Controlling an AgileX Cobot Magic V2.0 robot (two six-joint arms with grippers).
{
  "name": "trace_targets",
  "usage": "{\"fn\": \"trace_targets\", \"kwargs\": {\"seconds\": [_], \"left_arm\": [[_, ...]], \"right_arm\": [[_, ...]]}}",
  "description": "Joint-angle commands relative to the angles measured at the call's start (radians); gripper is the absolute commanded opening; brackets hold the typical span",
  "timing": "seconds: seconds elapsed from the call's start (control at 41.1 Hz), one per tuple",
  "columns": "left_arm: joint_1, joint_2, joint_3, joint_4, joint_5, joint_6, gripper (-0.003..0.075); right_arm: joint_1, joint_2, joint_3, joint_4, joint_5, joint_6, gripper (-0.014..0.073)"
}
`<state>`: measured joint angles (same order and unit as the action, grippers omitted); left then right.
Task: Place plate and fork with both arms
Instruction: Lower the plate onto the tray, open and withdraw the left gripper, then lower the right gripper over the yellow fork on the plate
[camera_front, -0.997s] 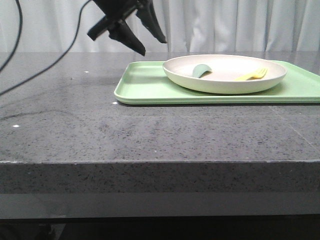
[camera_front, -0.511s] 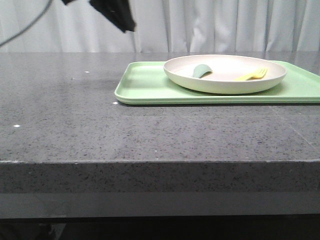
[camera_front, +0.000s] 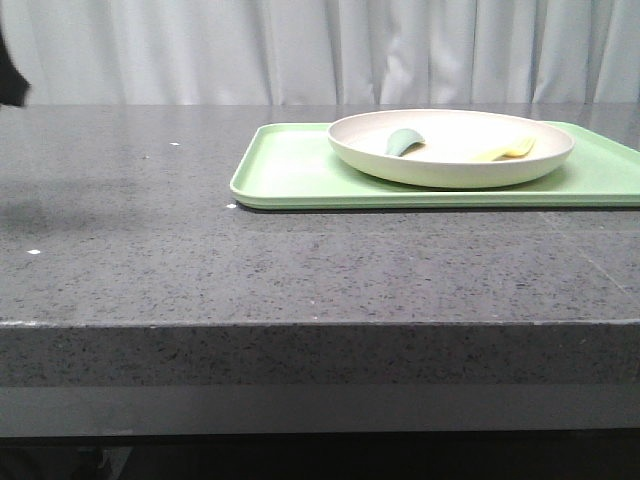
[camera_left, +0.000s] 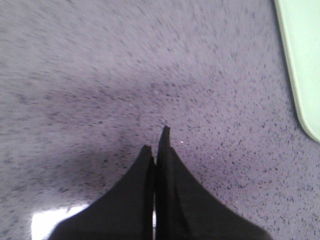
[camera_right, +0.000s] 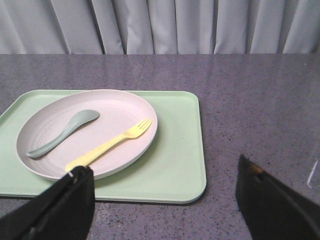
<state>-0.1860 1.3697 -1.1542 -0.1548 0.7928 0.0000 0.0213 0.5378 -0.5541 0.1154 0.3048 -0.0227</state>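
The cream plate (camera_front: 450, 172) rests on the light-green tray (camera_front: 290, 165) at the right of the table. In the right wrist view the plate (camera_right: 117, 112) holds the pale-yellow fork (camera_right: 110, 145), tines toward the curtain, which the front view shows as the fork (camera_front: 505, 150) on the plate's right side. My right gripper (camera_right: 163, 167) is open wide and empty, on the near side of the tray (camera_right: 175, 160), above the table. My left gripper (camera_left: 156, 138) is shut with nothing in it, over bare table left of the tray's corner (camera_left: 305, 60).
A grey-green spoon (camera_right: 62, 132) lies in the plate beside the fork. The dark speckled table (camera_front: 200, 260) stretches left of the tray. A white curtain (camera_front: 300, 50) hangs behind. A dark bit of the left arm (camera_front: 10, 80) shows at the front view's left edge.
The left arm has swung left from above the tray's left end to the front view's edge. Its fingers were spread a second ago and are now together. Plate, fork and spoon have not moved.
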Motion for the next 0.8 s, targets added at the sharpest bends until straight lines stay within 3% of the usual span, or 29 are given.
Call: {"fn": "trace_targets", "kwargs": {"seconds": [0.0, 0.341, 0.535, 0.778], "left_arm": [[0.011, -0.181, 0.110, -0.016, -0.225, 0.000, -0.0018], [0.011, -0.763, 0.547, -0.014, -0.538, 0.089, -0.0018], [0.011, -1.100, 0.697, 0.004, -0.625, 0.091, -0.0018], [0.012, -1.206, 0.739, 0.023, -0.621, 0.091, -0.0018]], "right_arm": [[-0.002, 0.010, -0.036, 0.005, -0.083, -0.009, 0.0601], [-0.001, 0.057, -0.039, 0.009, -0.091, -0.009, 0.0601], [0.024, 0.224, -0.140, 0.151, 0.019, -0.009, 0.0601], [0.203, 0.546, -0.398, 0.191, 0.117, -0.009, 0.0601]]}}
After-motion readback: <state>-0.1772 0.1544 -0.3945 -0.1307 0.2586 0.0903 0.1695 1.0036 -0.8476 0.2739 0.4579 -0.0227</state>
